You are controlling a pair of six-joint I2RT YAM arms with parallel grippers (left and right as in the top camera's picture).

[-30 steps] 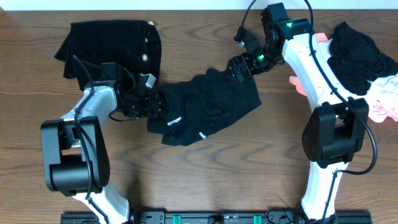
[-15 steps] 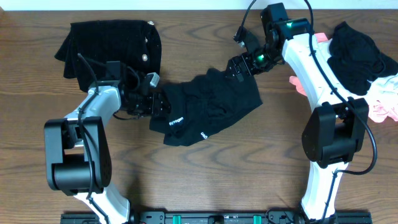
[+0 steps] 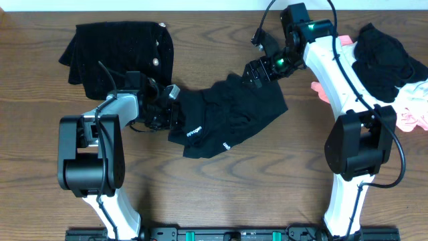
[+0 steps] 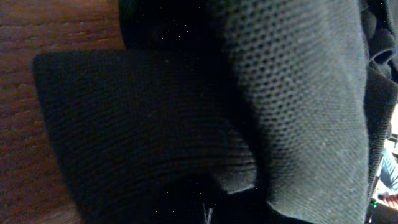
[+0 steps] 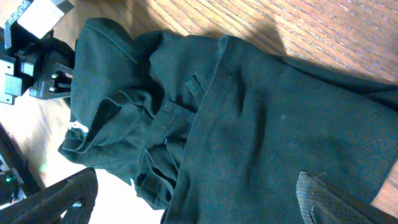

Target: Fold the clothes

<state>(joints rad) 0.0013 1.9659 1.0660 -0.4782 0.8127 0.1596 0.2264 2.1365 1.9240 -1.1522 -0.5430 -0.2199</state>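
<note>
Crumpled near the middle of the wooden surface [image 3: 267, 194], black shirt [image 3: 231, 117], small white lettering toward its lower left. Pressed together on the shirt's left edge, left hand [image 3: 168, 110], pinching cloth there. Spread wide at the shirt's upper right corner, right hand [image 3: 257, 72]; touching the cloth or just above it, impossible to tell from overhead. Bare wood all along the shirt's lower edge, and a narrower strip past its upper edge. Tighter up and left of the shirt, with a flat black garment [image 3: 120, 50] near the left hand. Well right of the shirt, beyond the right arm, a heap of black clothes [image 3: 384, 57] with pink and white pieces [image 3: 414, 110] at the surface's edge. From the left wrist, only close weave: ribbed knit and mesh of the shirt [image 4: 186, 124] filling the view, a sliver of wood [image 4: 25, 93] at one side, fingers hidden. From the right wrist, detail lost from overhead: folds and a seamed hem bunched at the shirt's far end, the left hand just beyond it, and the right hand's own fingertips [image 5: 323, 199] set far apart with cloth between and beneath.
</note>
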